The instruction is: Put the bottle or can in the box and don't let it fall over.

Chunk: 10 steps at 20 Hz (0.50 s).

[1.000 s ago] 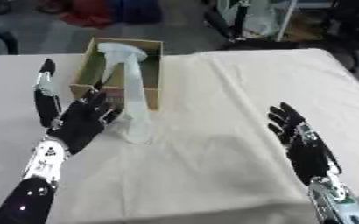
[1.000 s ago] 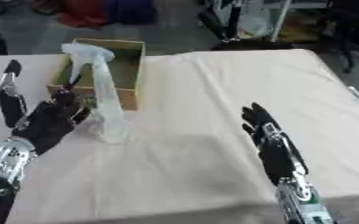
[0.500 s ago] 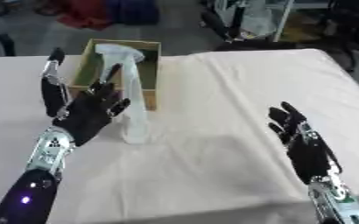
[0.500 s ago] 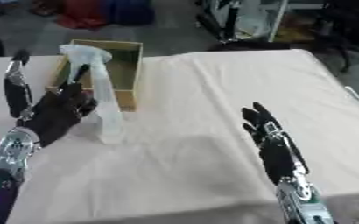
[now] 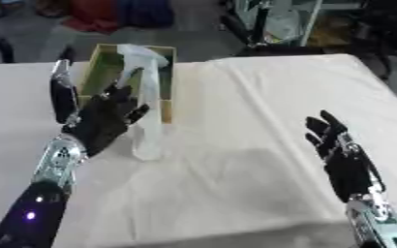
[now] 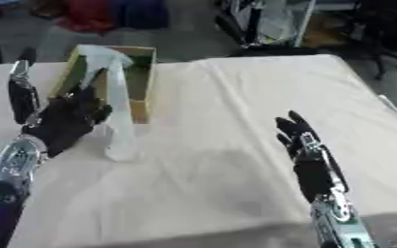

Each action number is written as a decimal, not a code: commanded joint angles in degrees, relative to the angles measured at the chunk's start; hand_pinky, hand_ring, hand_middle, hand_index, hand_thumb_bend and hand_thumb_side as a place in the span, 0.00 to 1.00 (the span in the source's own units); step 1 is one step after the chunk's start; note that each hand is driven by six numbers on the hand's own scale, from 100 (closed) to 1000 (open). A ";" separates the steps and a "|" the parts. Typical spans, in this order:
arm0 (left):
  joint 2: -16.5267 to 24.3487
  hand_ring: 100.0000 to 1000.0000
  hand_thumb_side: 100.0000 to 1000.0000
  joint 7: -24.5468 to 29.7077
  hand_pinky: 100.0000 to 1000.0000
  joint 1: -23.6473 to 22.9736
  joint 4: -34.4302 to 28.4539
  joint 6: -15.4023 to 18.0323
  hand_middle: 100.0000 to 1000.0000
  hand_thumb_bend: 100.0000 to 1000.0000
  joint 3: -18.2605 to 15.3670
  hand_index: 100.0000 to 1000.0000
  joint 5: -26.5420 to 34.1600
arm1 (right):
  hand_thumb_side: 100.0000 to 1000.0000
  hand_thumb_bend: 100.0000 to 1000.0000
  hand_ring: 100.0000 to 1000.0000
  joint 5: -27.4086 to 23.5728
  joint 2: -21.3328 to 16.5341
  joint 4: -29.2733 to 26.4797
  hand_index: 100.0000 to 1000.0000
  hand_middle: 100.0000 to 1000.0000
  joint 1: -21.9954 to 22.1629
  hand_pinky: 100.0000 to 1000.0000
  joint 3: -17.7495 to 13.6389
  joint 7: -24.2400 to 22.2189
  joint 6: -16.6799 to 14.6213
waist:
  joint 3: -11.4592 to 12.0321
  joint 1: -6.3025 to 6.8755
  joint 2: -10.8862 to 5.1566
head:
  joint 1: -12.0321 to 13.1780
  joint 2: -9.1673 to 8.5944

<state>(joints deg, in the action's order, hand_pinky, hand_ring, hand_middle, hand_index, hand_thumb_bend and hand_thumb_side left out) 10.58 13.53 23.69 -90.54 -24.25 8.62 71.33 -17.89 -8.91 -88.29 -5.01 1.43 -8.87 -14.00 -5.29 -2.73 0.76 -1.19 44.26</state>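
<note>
A tall clear plastic bottle (image 5: 148, 114) stands upright on the white cloth, just in front of the open cardboard box (image 5: 170, 72). Its top reaches up in front of the box's opening. My left hand (image 5: 99, 125) is right beside the bottle on its left, half closed, with bent fingers reaching toward it and fingertips at the bottle's side. Whether they touch it I cannot tell. My right hand (image 5: 344, 157) hangs open over the cloth at the lower right, far from the bottle, holding nothing.
The white tablecloth (image 5: 236, 121) covers the table, with wrinkles near its front. Chairs and clutter stand on the floor beyond the far edge.
My left hand has moved slightly up and right, closer to the bottle's side. The bottle still stands upright and the right hand has stayed put.
</note>
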 commanded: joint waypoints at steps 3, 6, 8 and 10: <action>0.23 0.16 0.94 -0.97 0.49 1.97 -2.15 1.10 0.15 0.48 -0.95 1.00 2.02 | 0.77 0.00 0.98 0.50 -1.07 -1.65 0.97 0.84 -0.57 1.00 -0.58 0.61 -0.11 | -0.15 0.00 -0.94 | -0.26 -0.14; 0.32 0.16 0.93 -1.67 0.49 2.24 -2.53 2.02 0.15 0.48 -1.87 1.00 2.85 | 0.77 0.00 0.98 0.55 -1.06 -1.65 0.97 0.84 -0.54 1.00 -0.63 0.71 -0.12 | -0.18 0.00 -0.94 | -0.28 -0.14; 0.46 0.16 0.92 -2.16 0.49 2.57 -2.70 2.81 0.15 0.48 -2.66 1.00 3.34 | 0.77 0.00 0.98 0.57 -1.04 -1.65 0.97 0.85 -0.52 1.00 -0.65 0.74 -0.12 | -0.18 -0.01 -0.96 | -0.34 -0.14; 0.65 0.16 0.92 -2.64 0.49 3.06 -2.81 3.67 0.15 0.48 -3.51 1.00 3.80 | 0.77 0.00 0.98 0.59 -1.03 -1.65 0.97 0.85 -0.51 1.00 -0.67 0.76 -0.13 | -0.18 -0.03 -0.99 | -0.37 -0.14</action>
<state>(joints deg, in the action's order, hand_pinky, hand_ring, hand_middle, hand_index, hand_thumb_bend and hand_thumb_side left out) 10.58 11.07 25.42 -91.86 -21.25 6.05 74.62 -17.44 -8.91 -88.29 -5.00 1.10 -8.33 -14.00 -5.40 -2.81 0.66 -1.37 44.26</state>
